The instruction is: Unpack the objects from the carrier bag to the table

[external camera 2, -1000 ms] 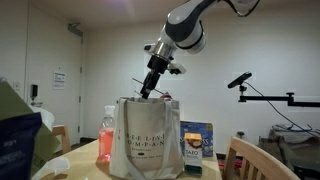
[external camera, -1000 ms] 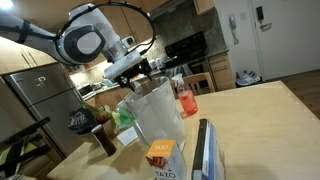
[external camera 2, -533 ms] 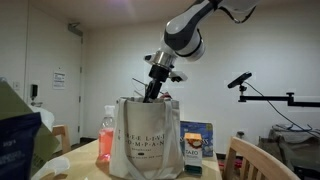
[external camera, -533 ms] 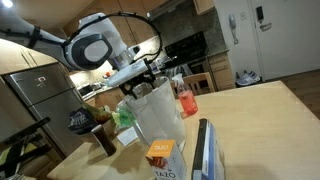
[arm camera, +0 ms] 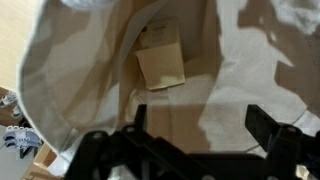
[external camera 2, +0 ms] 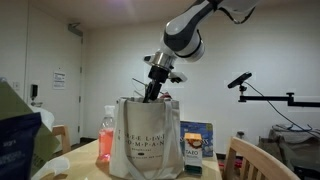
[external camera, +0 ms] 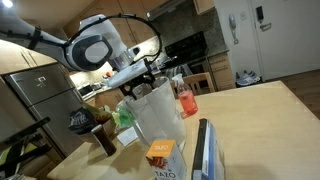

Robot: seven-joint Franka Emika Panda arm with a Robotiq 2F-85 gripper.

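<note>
1. From where I stand, the gripper (external camera 2: 150,95) hangs at the mouth of the carrier bag (external camera 2: 145,140); its jaws are spread wide and empty; the wrist view shows only bag floor between the two dark fingers.
2. The thing to fetch is a small tan cardboard box (arm camera: 160,68); it lies flat on the bag's bottom, apart from the fingers and nearer the one on the left of that view.
3. I'd judge the arm should first shift until the box sits centred between the jaws; then it can drop straight down and close across the box's narrower sides.
4. The bag's walls look soft and creased, and they stand close on either side; wide jaws could snag a fold or drag the whole bag, so a plumb descent and a plumb lift seem wisest.
5. On the table (external camera: 260,120), an orange carton (external camera: 160,153), a blue-and-white package (external camera: 205,150) and a green leafy bundle (external camera: 123,117) crowd near the bag; a red-pink bottle (external camera: 186,100) stands just beside it.
6. The open room is the broad bare stretch beyond the package; I'd set the box down there, well in from the table's edge.
</note>
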